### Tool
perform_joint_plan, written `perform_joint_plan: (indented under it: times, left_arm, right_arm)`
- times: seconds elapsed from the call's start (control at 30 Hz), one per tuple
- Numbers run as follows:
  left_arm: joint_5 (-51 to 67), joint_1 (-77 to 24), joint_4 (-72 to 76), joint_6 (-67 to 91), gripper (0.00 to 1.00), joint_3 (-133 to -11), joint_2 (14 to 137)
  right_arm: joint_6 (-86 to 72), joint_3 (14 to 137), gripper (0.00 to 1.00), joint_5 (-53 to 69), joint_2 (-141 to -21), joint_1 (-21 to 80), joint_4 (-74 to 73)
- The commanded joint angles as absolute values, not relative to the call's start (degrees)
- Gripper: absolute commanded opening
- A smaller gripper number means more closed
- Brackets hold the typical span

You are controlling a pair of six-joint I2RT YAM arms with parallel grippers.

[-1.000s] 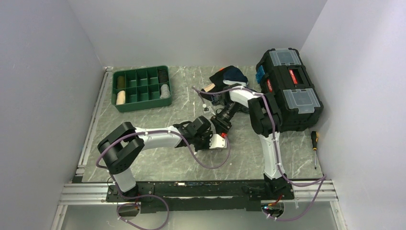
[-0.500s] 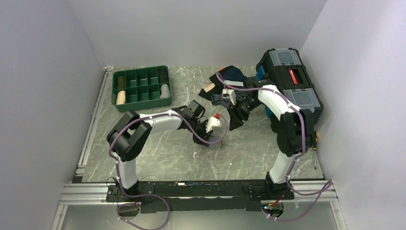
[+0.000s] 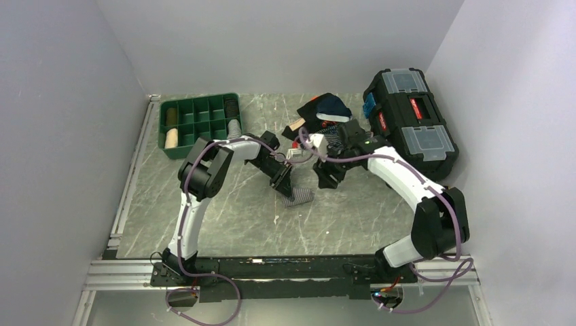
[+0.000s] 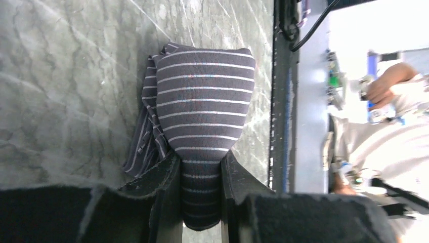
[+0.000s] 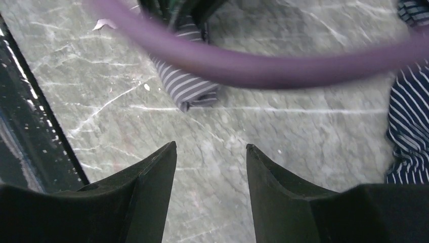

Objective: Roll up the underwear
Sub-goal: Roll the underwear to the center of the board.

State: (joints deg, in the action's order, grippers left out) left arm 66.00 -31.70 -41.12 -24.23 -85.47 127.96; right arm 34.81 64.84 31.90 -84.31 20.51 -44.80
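The left gripper (image 4: 201, 158) has swung round and stays clamped on one end of the underwear (image 4: 205, 101), a loosely folded grey striped cloth lying well left of the black toolbox (image 3: 409, 129); the right gripper (image 5: 211, 148) has let go and backed toward the toolbox, jaws wide and empty; the roll is not yet made.

On my desk (image 3: 224, 210), a green compartment tray (image 3: 202, 150) sits upper left; a black toolbox (image 3: 410, 126) upper right; a screwdriver (image 3: 446, 209) lies just below it.
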Motion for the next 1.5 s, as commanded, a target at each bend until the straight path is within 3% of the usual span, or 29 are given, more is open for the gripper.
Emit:
perform_joint_plan:
  times: [0.0, 0.53, 1.03, 1.23, 1.37, 1.47]
  left_arm:
    - [60.6, -30.0, -50.6, -25.1, 0.0, -86.9, 134.5]
    - [59.5, -29.8, -51.0, -23.5, 0.0, -88.8, 137.2]
    - [60.8, -29.8, -53.0, -24.7, 0.0, -90.1, 138.5]
    - [61.0, -29.7, -53.3, -25.0, 0.0, -89.8, 138.0]
    - [60.6, -29.1, -52.6, -23.9, 0.13, -89.3, 137.1]
    - [59.4, -28.5, -51.7, -22.9, 0.28, -88.4, 135.8]
  right_arm:
    - [34.9, 61.8, 0.56, 23.7, -82.7, 27.9, -37.7]
    - [39.9, 60.9, 0.62, 11.7, -89.7, 42.7, -32.4]
    - [42.0, 60.9, 0.64, 6.7, -100.6, 47.6, -26.4]
    - [41.1, 60.7, 0.4, 11.1, -103.5, 47.7, -28.9]
    - [40.3, 60.2, 0.14, 14.3, -104.7, 47.8, -32.4]
    - [39.8, 60.4, 0.0, 16.6, -105.5, 47.7, -35.8]
